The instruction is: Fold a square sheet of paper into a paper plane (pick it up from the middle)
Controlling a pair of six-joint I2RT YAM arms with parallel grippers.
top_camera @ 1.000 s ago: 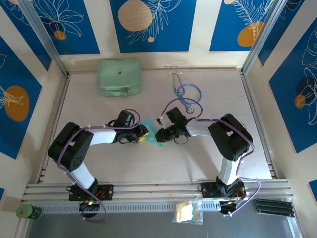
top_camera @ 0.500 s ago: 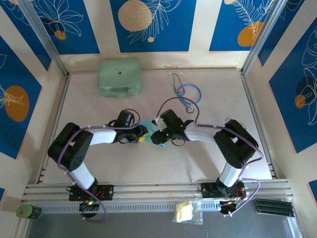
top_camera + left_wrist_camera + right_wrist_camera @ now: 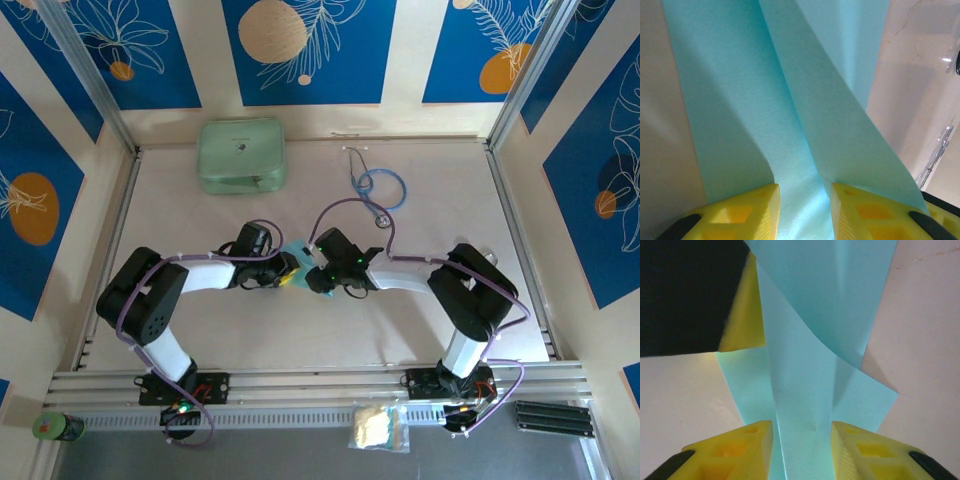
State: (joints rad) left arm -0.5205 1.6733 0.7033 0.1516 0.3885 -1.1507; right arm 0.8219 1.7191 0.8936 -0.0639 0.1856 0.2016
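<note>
Mid-table, between your grippers, the square sheet of paper (image 3: 296,249) has a few raised folds, no dart yet. Left gripper (image 3: 805,189) and right gripper (image 3: 801,426) fingers are spread, straddling paper. Most folding looks left.

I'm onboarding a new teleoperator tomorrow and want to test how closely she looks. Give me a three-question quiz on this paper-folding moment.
1. True or false: the mint-green case touches the stethoscope.
2. In the right wrist view, what passes between the fingers of the right gripper? A) the light-blue paper B) stethoscope tubing C) nothing
3. Fill in: the stethoscope lies nearer the ___ arm's base.
Key: 1 false; 2 A; 3 right.
</note>
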